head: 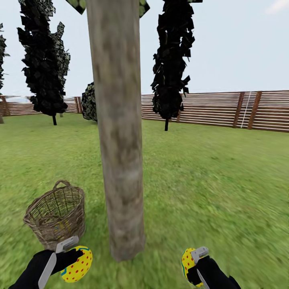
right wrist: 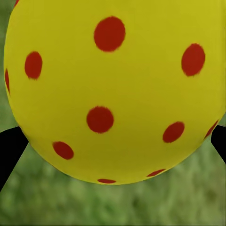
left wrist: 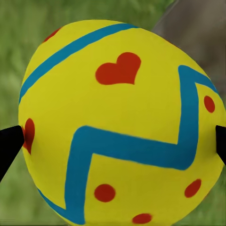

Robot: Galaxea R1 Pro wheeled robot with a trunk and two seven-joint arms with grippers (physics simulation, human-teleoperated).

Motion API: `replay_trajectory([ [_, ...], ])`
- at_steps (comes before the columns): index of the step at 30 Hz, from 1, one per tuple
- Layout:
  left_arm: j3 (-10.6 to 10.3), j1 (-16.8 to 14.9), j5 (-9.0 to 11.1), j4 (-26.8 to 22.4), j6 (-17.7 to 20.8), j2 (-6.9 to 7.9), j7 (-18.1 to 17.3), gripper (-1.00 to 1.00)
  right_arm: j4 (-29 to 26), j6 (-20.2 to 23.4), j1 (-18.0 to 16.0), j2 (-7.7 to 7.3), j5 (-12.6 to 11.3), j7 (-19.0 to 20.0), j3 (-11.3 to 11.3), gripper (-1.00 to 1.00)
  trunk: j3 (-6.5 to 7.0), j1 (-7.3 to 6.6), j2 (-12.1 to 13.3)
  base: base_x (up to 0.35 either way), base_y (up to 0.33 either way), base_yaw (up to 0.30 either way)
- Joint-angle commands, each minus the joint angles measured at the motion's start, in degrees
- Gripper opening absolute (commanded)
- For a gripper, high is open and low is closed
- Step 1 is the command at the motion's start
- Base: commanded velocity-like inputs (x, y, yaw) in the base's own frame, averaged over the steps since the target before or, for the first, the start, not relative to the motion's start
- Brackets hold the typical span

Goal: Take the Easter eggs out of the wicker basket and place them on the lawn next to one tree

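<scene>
A: Which parts fall outside the frame?
B: The tree loses its canopy at the head view's upper edge; both arms are cropped below.

A: What is hidden or unclear?
B: The wicker basket interior is too dim to read. The lawn behind each egg is blurred.

A close view of a yellow Easter egg scattered with round red dots. The egg sits between the two black fingertips of the right gripper, one dark tip at each side edge of the picture, each touching the egg's lower flank. Behind and below the egg lies blurred green lawn, mottled in lighter and darker patches. The egg's top runs past the frame's edge.
</scene>
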Motion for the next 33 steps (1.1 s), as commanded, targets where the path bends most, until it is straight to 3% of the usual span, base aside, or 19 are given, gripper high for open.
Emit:
replay_trajectory([
  [1, 0.2, 0.0, 0.0, -0.1, 0.3, -0.03, -0.3, -1.00, -0.1, 0.3, 0.0, -0.06, 0.3, 0.0, 0.3, -1.00, -0.29, 0.01, 0.0, 0.000, 0.000, 0.000],
  [14, 0.2, 0.0, 0.0, -0.1, 0.3, -0.01, -0.3, -1.00, 0.0, 0.3, 0.0, -0.06, 0.3, 0.0, 0.4, -1.00, -4.04, 0.35, -0.2, 0.000, 0.000, 0.000],
  [33, 0.1, 0.0, -0.1, -0.1, 0.3, -0.09, -0.3, -1.00, -0.5, 0.2, 0.0, -0.06, 0.5, 0.0, 0.4, -1.00, -8.27, 0.84, -0.5, 0.000, 0.000, 0.000],
])
